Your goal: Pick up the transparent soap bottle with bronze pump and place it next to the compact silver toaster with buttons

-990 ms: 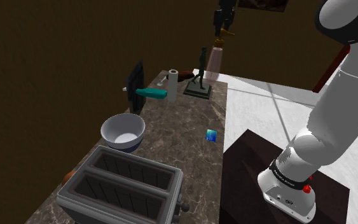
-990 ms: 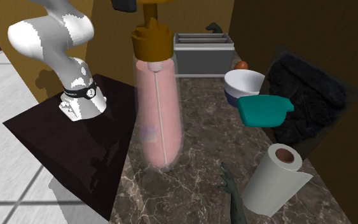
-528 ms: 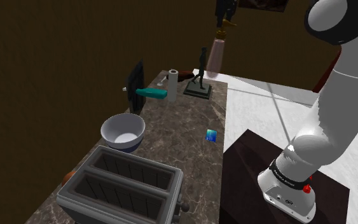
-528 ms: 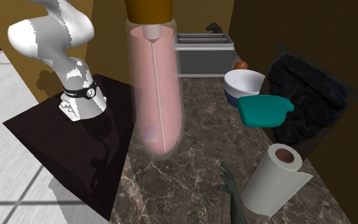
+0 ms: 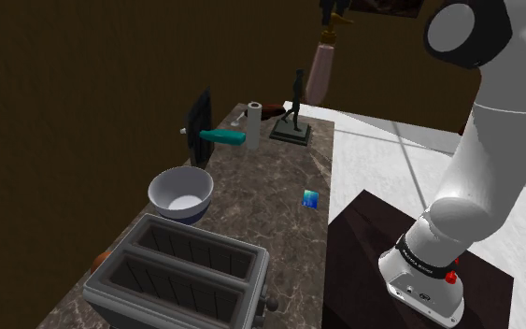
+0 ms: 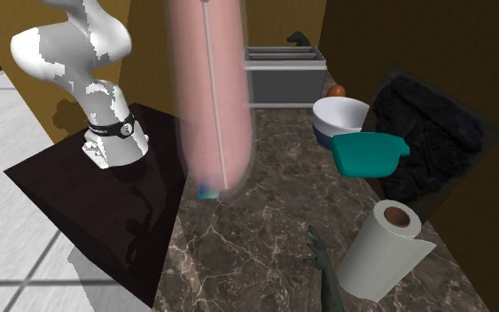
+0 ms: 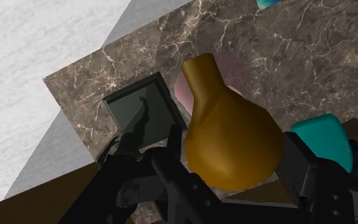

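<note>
Transparent, pink-tinted soap bottle [image 5: 319,77] with a bronze pump head [image 7: 229,130], hanging upright in the air above the far end of the brown marbled worktop [image 5: 261,182], its base clear of the surface. The all-black fingers [image 7: 165,175] are closed on the pump head from either side, parted only by its width. The bottle's long axis runs straight down from them. Below, a little to one side, stands a dark figurine on a square base [image 5: 292,120], with a white paper roll [image 5: 254,121] just beside it. The compact grey twin-slot toaster [image 5: 178,278] sits at the near end of the worktop, well apart from the bottle. A white bowl [image 5: 181,193] lies between them toward the left edge, and a small blue-green block [image 5: 310,198] lies near the right edge. Judged next move: carry the bottle upright toward the near end, passing right of the bowl, and lower it onto bare marble just beside the toaster.
</note>
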Tool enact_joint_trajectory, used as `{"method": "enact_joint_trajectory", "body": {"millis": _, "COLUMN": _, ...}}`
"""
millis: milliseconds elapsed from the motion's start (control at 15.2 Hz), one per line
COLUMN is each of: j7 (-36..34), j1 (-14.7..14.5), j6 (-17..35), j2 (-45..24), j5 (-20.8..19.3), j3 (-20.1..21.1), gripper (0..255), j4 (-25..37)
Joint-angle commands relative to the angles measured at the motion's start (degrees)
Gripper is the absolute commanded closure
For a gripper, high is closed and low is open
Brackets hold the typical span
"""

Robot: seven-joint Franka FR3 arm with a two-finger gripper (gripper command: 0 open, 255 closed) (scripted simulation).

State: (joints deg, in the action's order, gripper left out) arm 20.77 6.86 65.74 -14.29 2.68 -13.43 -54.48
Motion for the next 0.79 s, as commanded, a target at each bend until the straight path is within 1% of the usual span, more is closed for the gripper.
{"method": "enact_joint_trajectory", "body": {"millis": 0, "j7": -1.25, "j1": -1.24, "j6": 0.7, "j2": 2.57, "j5": -0.67, "j3": 0.43, "gripper": 255, "j4": -3.22}}
{"method": "enact_joint_trajectory", "body": {"millis": 132, "j7": -3.84, "j1": -3.5, "j6": 2.67, "j2": 7.72, "j5": -1.89, "j3": 1.4, "gripper": 255, "j4": -10.23}}
{"method": "enact_joint_trajectory", "body": {"millis": 330, "j7": -7.86, "j1": -6.0, "j6": 4.47, "j2": 14.08, "j5": -3.09, "j3": 3.37, "gripper": 255, "j4": -18.3}}
{"method": "enact_joint_trajectory", "body": {"millis": 726, "j7": -16.01, "j1": -9.69, "j6": 6.01, "j2": 23.93, "j5": -3.67, "j3": 7.9, "gripper": 255, "j4": -29.66}}
